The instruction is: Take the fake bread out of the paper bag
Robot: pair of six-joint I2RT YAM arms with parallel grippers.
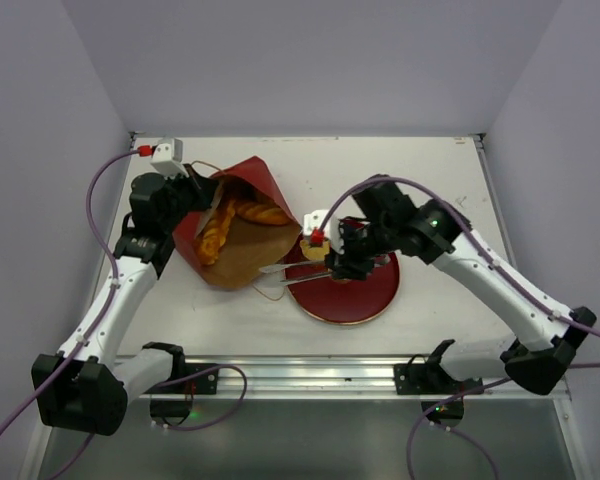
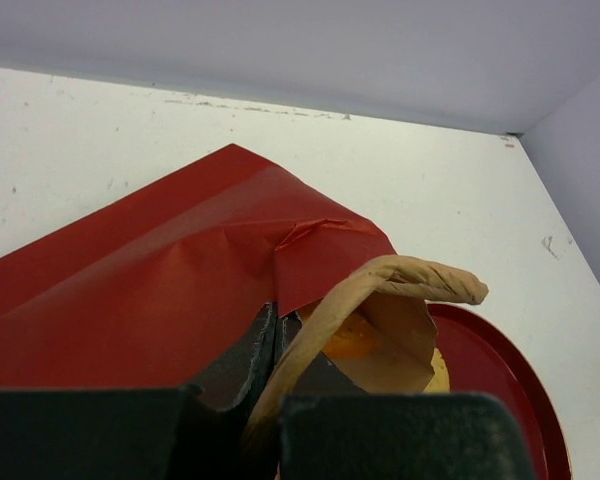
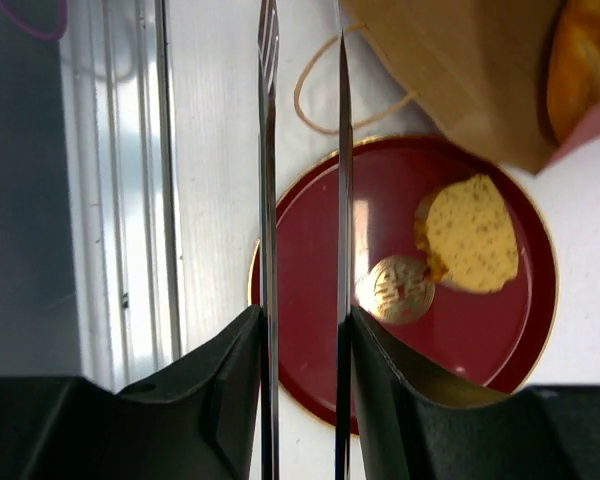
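Bag first: in the top view the paper bag lies tipped over left of centre on the white worktop. Its brown mouth faces the red plate, and orange-golden long loaves show inside. The left claw sits at the bag's upper left edge. The right claw reaches across the plate's left rim toward the bag mouth with long thin metal tongs.

In the left wrist view the left claw is pinched shut on the bag's paper edge. A twisted cord handle arches just to its right, and the plate rim shows at lower right.

In the right wrist view the blades stand parallel and slightly apart with nothing between them — the right claw is holding the tongs. Behind them the plate holds a pale yellow slice with a round gold emblem printed just beside it. The bag mouth and one loaf fill the upper right.
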